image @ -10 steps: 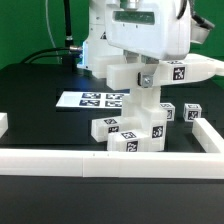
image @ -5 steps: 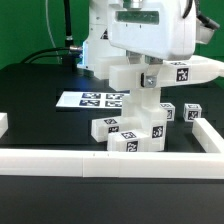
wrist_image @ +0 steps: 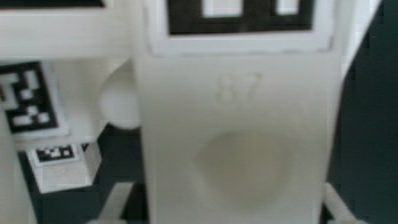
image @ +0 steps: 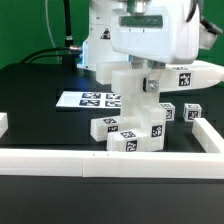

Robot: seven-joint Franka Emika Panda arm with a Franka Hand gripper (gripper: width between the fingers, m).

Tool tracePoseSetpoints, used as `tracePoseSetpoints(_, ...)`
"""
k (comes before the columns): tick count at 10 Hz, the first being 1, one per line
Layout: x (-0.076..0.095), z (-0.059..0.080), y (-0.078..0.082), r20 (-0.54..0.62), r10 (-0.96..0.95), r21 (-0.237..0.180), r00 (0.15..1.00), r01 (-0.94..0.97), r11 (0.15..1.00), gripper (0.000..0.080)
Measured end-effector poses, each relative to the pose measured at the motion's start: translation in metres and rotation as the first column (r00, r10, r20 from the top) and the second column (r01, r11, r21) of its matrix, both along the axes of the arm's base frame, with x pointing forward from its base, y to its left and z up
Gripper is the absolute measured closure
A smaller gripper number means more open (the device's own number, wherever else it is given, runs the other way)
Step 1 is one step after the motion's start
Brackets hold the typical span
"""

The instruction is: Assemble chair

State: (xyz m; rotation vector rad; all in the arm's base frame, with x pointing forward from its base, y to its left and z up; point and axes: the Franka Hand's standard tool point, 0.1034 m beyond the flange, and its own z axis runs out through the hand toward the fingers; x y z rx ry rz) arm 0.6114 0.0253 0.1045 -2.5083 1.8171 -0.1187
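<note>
In the exterior view my gripper (image: 148, 80) hangs over the table's right half, shut on a white chair part (image: 134, 90). A tagged arm of that part (image: 192, 72) sticks out toward the exterior view's right. Right under it stands a cluster of tagged white chair blocks (image: 130, 132); whether they touch I cannot tell. In the wrist view the held slab (wrist_image: 231, 130) fills the middle, with a tag at its far end. A thin finger (wrist_image: 121, 200) shows on each side of the slab. Other tagged chair parts (wrist_image: 25, 92) lie beside it.
The marker board (image: 85, 99) lies flat on the black table toward the exterior view's left. Two loose cube-ended parts (image: 190, 113) stand at the right. A long white border rail (image: 100, 160) runs along the front, with a side rail (image: 210, 135) at the right.
The held chair part has shifted slightly down and toward the exterior view's right, closer to the cluster of blocks. The grip is unchanged.
</note>
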Motion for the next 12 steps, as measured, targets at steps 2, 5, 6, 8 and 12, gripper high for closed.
tracePoseSetpoints(2, 0.0012, -0.0022, -0.0002, 0.001, 0.001, -0.003, 1.0, -0.001, 1.0, 0.0515)
tracePoseSetpoints(5, 0.0017, -0.0005, -0.0036, 0.002, 0.022, -0.005, 1.0, -0.022, 1.0, 0.0515)
tracePoseSetpoints(6, 0.0018, -0.004, -0.0046, 0.009, 0.022, -0.012, 1.0, -0.022, 1.0, 0.0515)
tracePoseSetpoints(8, 0.006, -0.0042, -0.0024, 0.031, 0.03, -0.022, 0.999, -0.029, 0.999, 0.0514)
tracePoseSetpoints(12, 0.0098, -0.0004, -0.0019, 0.046, 0.037, -0.023, 0.998, -0.036, 0.999, 0.0514)
